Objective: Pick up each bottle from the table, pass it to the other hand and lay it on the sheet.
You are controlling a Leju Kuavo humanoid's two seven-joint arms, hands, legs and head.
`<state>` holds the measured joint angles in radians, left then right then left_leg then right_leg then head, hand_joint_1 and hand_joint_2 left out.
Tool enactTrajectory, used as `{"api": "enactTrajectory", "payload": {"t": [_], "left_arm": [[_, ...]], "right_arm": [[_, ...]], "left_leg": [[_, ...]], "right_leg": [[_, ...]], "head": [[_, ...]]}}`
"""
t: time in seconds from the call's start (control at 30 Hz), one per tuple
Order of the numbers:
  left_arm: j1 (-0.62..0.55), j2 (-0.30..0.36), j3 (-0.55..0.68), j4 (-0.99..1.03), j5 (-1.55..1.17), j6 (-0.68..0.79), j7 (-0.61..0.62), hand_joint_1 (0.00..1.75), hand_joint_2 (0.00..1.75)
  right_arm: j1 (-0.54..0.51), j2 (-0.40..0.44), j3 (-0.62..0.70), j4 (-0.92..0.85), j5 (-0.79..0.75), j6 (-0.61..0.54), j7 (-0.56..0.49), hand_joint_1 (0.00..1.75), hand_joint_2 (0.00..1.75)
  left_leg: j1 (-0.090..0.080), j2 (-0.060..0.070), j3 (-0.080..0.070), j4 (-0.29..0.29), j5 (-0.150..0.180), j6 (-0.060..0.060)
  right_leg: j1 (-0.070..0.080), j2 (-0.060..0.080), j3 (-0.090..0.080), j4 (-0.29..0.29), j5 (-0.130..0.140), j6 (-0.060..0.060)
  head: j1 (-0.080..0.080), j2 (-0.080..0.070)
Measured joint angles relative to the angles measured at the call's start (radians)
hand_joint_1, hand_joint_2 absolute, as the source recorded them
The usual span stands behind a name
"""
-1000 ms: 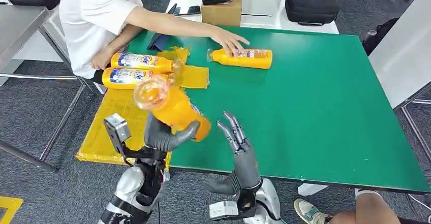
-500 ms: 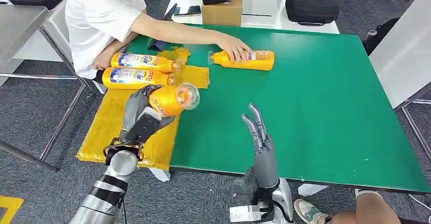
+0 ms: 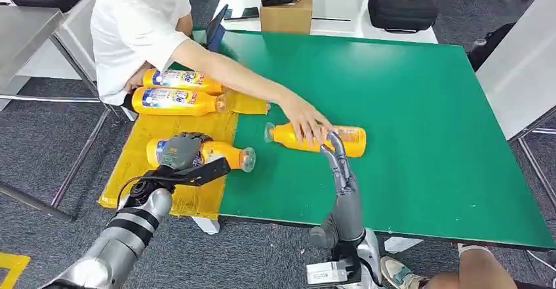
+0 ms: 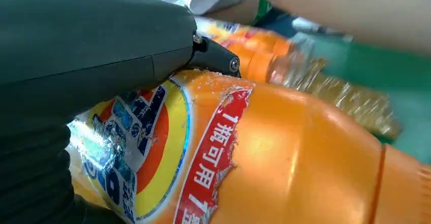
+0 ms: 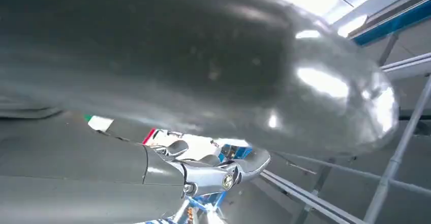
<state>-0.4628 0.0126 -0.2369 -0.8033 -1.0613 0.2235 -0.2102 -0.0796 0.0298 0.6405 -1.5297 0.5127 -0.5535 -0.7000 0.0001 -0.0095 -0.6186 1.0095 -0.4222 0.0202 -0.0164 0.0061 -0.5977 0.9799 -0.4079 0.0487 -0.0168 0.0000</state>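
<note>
Green table [image 3: 419, 118] carrying a yellow sheet [image 3: 141, 171] that covers its left edge. A person in a white T-shirt [image 3: 134, 23] sits at the far left corner and reaches one arm across the table, a hand [image 3: 305, 122] resting on an orange detergent bottle [image 3: 344, 141] that lies on its side on the bare green surface, cap end pointing left. Right arm of the robot rises from the near table edge; the right hand [image 3: 341, 168] stands upright with fingers extended and apart, grasping nothing, its fingertips high above the table. Left hand [image 3: 180, 154] lies over the labelled end of a second orange bottle [image 3: 223, 153] and grasps it; this held bottle lies on its side at the sheet's right edge, clear cap [image 3: 247, 159] projecting over the green surface. In the left wrist view the same bottle [image 4: 284, 158] shows a torn red label strip with the thumb across its label. Two further orange bottles [image 3: 174, 89] lie side by side at the far end of the sheet. A cardboard box [image 3: 285, 15] and a black case [image 3: 401, 7] sit on the white table beyond.
</note>
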Motion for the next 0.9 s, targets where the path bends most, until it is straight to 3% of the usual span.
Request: {"api": "enactTrajectory", "payload": {"t": [0.07, 0.13, 0.17, 0.2, 0.23, 0.6, 0.9], "left_arm": [[-0.020, 0.004, -0.005, 0.046, -0.019, -0.010, 0.003, 1.75, 1.75], [-0.050, 0.004, -0.015, 0.087, -0.035, -0.030, 0.015, 1.36, 1.75], [-0.064, 0.003, -0.021, 0.112, -0.046, -0.041, 0.024, 0.89, 1.75], [-0.077, 0.002, -0.027, 0.134, -0.053, -0.052, 0.033, 0.19, 1.75], [-0.091, -0.002, -0.032, 0.155, -0.063, -0.064, 0.042, 0.00, 1.75], [-0.180, -0.038, -0.042, 0.306, -0.019, -0.165, 0.049, 0.00, 1.75], [-0.182, -0.054, 0.045, 0.314, 0.268, -0.378, -0.232, 0.00, 1.75]], "right_arm": [[-0.003, -0.002, 0.006, 0.000, -0.010, 0.000, 0.000, 0.00, 0.00], [-0.009, -0.002, 0.011, 0.000, -0.023, 0.005, 0.000, 0.00, 0.00], [-0.012, -0.002, 0.014, 0.000, -0.031, 0.008, 0.000, 0.00, 0.00], [-0.014, -0.002, 0.017, 0.000, -0.036, 0.012, 0.000, 0.00, 0.00], [-0.015, -0.002, 0.021, 0.000, -0.039, 0.017, 0.000, 0.00, 0.00], [-0.026, -0.003, 0.037, 0.000, -0.070, 0.032, 0.000, 0.00, 0.00], [-0.055, -0.018, 0.066, 0.013, -0.163, 0.019, 0.000, 0.00, 0.00]], "left_leg": [[0.000, 0.000, 0.000, 0.000, 0.000, 0.000], [0.000, -0.001, 0.000, 0.000, 0.000, 0.000], [0.000, -0.001, 0.000, 0.000, 0.000, 0.000], [0.000, -0.001, 0.000, 0.000, 0.000, 0.000], [0.000, -0.001, 0.000, 0.000, 0.000, 0.000], [0.000, -0.002, 0.005, 0.000, 0.000, 0.000], [-0.001, -0.003, 0.006, 0.000, 0.001, 0.001]], "right_leg": [[0.000, 0.000, 0.000, 0.000, 0.000, 0.000], [0.000, 0.000, 0.001, 0.000, 0.000, 0.000], [0.000, 0.000, 0.001, 0.000, 0.000, 0.000], [0.000, 0.000, 0.001, 0.000, 0.000, 0.000], [0.000, 0.000, 0.001, 0.000, 0.000, 0.000], [0.000, -0.001, 0.007, 0.000, 0.000, 0.000], [0.000, -0.002, 0.007, 0.000, 0.000, 0.000]], "head": [[0.000, 0.000], [0.000, 0.000], [0.000, 0.000], [0.000, 0.000], [0.000, 0.000], [0.000, 0.000], [0.000, 0.000]]}}
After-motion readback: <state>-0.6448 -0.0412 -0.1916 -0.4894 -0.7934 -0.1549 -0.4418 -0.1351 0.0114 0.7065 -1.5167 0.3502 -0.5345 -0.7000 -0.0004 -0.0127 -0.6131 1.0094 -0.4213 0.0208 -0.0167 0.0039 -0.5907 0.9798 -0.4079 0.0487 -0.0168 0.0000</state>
